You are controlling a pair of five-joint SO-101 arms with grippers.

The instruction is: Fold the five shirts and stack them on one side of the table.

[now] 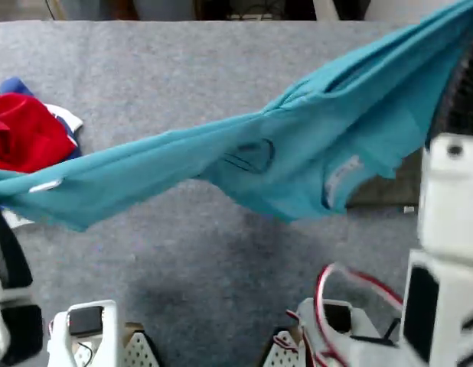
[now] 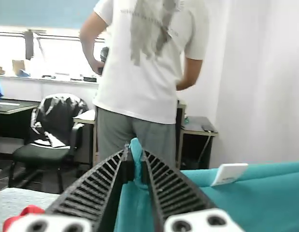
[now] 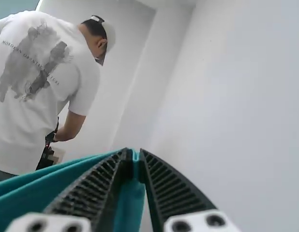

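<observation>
While held taut, teal shirt, white label

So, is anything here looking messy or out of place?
The teal shirt hangs bunched and twisted above the table, strung between the left gripper and the right gripper. A red shirt lies crumpled, unfolded, at the table's edge.

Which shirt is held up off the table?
The teal shirt, stretched above the table between the left tool and right tool; the red shirt lies crumpled.
</observation>
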